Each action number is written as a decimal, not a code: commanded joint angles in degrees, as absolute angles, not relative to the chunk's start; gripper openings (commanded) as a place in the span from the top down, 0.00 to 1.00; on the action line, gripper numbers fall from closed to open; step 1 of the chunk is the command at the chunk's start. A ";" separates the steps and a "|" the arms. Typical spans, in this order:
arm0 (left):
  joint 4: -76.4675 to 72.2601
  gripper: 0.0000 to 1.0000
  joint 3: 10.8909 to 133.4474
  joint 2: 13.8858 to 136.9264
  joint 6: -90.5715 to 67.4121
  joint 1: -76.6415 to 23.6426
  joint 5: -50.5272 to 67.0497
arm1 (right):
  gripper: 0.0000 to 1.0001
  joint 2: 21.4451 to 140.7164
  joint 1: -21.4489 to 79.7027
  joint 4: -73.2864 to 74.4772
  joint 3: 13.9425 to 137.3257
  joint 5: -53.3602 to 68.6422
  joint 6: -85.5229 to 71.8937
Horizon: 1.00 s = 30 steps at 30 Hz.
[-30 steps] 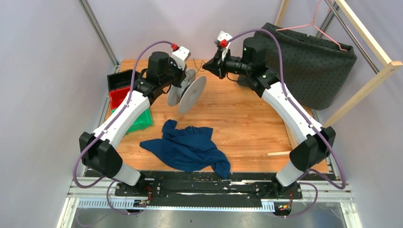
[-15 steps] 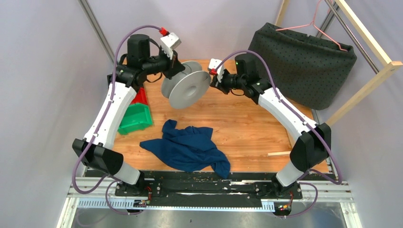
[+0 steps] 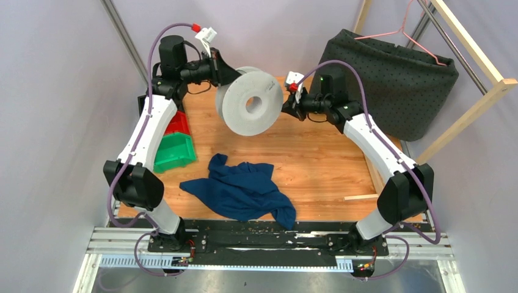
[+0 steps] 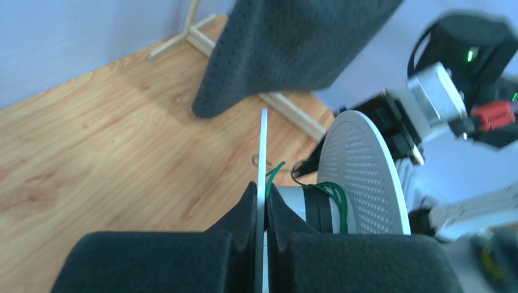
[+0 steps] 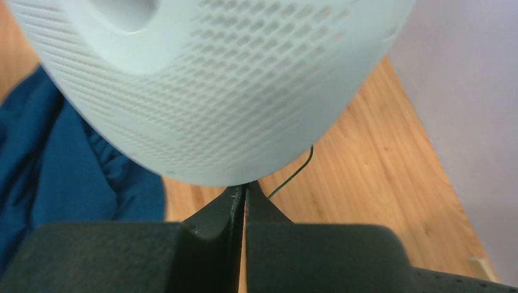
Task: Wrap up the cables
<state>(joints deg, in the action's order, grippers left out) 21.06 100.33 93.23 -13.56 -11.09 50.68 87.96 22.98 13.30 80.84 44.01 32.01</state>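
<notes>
While the spool (image 3: 250, 101) hangs in the air over the far middle of the counter (image 3: 317, 165), the overhead view shows the left fingers (image 3: 225, 68) at its far-left rim and the right fingers (image 3: 286, 110) just beside its right edge. A blue cloth (image 3: 241, 192) lies crumpled on the near side. A green bin (image 3: 174, 152) and a red bin (image 3: 178, 124) sit at the left edge. From up here the wire is too thin to make out.

On the left wrist camera, the left fingers (image 4: 253, 204) are clenched on the thin edge of one flange of the spool (image 4: 360, 177), carrying the whole thing. Between the two flanges a few loops of green wire (image 4: 337, 198) cross the hub, next to a black band, and much of the hub is bare white. So I judge the winding begun but far from finished.

On the right wrist camera, the right fingers (image 5: 239, 201) are pressed tight together just under the perforated face of the spool (image 5: 214, 91). The wire (image 5: 293, 174) comes away right at their tips and curves up behind the spool. It looks pinched there, though the contact itself is hard to see. How much loose wire remains I cannot tell. What is left, to my eye, is laying more turns on the hub and then securing the end.
</notes>
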 commanded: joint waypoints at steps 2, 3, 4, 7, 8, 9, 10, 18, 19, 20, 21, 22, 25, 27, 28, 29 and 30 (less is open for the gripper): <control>2.17 1.00 98.68 95.53 -37.19 -7.46 49.63 | 0.99 87.91 19.43 9.10 81.36 55.42 19.70; 2.48 1.00 98.81 95.65 -37.41 -7.24 47.90 | 0.99 88.46 19.01 8.51 81.98 56.60 16.42; 2.05 1.00 98.42 95.58 -37.93 -7.15 46.35 | 0.99 89.03 18.33 7.55 82.71 57.53 12.90; 1.53 1.00 97.38 95.09 -38.74 -7.04 42.07 | 0.99 91.29 16.59 5.26 84.89 58.76 0.16; 1.50 1.00 97.31 95.07 -38.57 -7.03 41.17 | 0.99 92.27 16.10 5.27 86.00 59.21 -4.28; 1.48 1.00 97.11 94.90 -38.58 -7.03 40.03 | 0.99 93.34 15.62 5.17 87.36 60.33 -8.21; 1.37 1.00 97.04 94.78 -38.32 -7.03 39.30 | 0.99 94.73 15.21 4.90 88.68 61.55 -12.90; 0.97 1.00 98.54 95.75 -40.08 -6.77 37.05 | 0.95 104.54 14.41 -19.77 88.00 72.23 -51.88; 0.97 1.00 98.71 95.76 -40.34 -6.69 36.57 | 0.88 104.99 14.39 -23.07 87.24 72.44 -54.25; 0.97 1.00 98.85 95.74 -40.61 -6.60 35.94 | 0.84 105.26 14.42 -25.07 86.70 72.35 -55.07; 0.96 1.00 98.92 95.60 -40.87 -6.59 35.12 | 0.81 105.13 14.42 -26.09 86.07 71.51 -54.92; 1.04 1.00 99.00 95.40 -41.06 -6.59 34.43 | 0.78 104.93 14.35 -26.15 85.52 70.32 -54.11; 1.05 1.00 99.44 94.39 -41.58 -6.59 33.23 | 0.77 104.40 14.43 -26.33 84.55 67.29 -51.58; 1.05 1.00 99.64 93.70 -41.67 -6.60 32.85 | 0.75 104.60 14.42 -27.51 84.55 66.58 -52.03; 1.07 1.00 99.59 93.22 -41.62 -6.59 32.54 | 0.74 104.73 14.41 -27.93 84.55 66.29 -52.31; 1.10 1.00 99.46 92.76 -41.39 -6.59 32.26 | 0.73 104.81 14.43 -28.23 84.55 66.14 -52.44; 1.28 1.00 99.41 92.20 -41.13 -6.59 31.87 | 0.72 104.83 14.42 -28.44 84.58 66.10 -52.47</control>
<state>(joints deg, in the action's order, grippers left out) 4.27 97.12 95.83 -39.44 -6.83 33.32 105.75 14.98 -23.24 84.88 67.16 -50.09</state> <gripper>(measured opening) 0.021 0.261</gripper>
